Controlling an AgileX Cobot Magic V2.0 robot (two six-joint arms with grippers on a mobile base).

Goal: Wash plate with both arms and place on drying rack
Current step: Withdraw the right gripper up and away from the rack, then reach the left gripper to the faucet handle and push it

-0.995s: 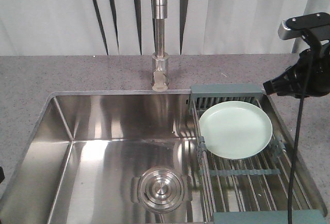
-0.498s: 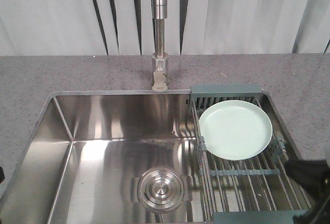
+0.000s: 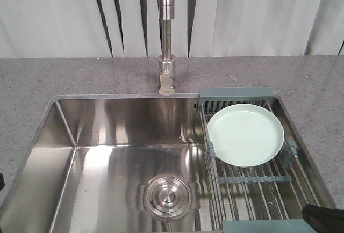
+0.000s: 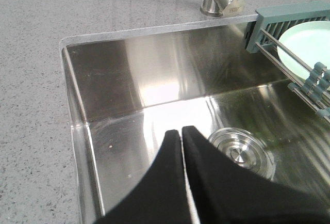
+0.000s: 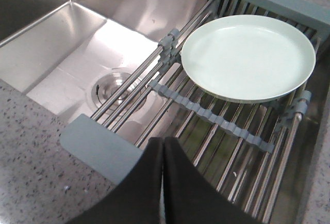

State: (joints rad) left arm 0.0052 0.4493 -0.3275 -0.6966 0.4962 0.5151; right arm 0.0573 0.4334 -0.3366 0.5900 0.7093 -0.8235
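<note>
the mint-green plate [image 3: 245, 134] lies on the drying rack [image 3: 252, 179], apparently finished; both grippers [image 4: 182, 131] [image 5: 163, 142] are clenched, grasping nothing.

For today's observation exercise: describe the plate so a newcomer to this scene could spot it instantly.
Start at the steel sink set in the grey speckled counter. Across its right end lies a wire drying rack with grey-green end bars. The plate lies on the rack's far half, near the faucet side: round, plain, pale mint-green, the only non-metal dish.

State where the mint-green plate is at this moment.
In the front view the plate lies on the drying rack across the right side of the sink, near the rack's far end bar, right of the faucet. No gripper touches it.
</note>
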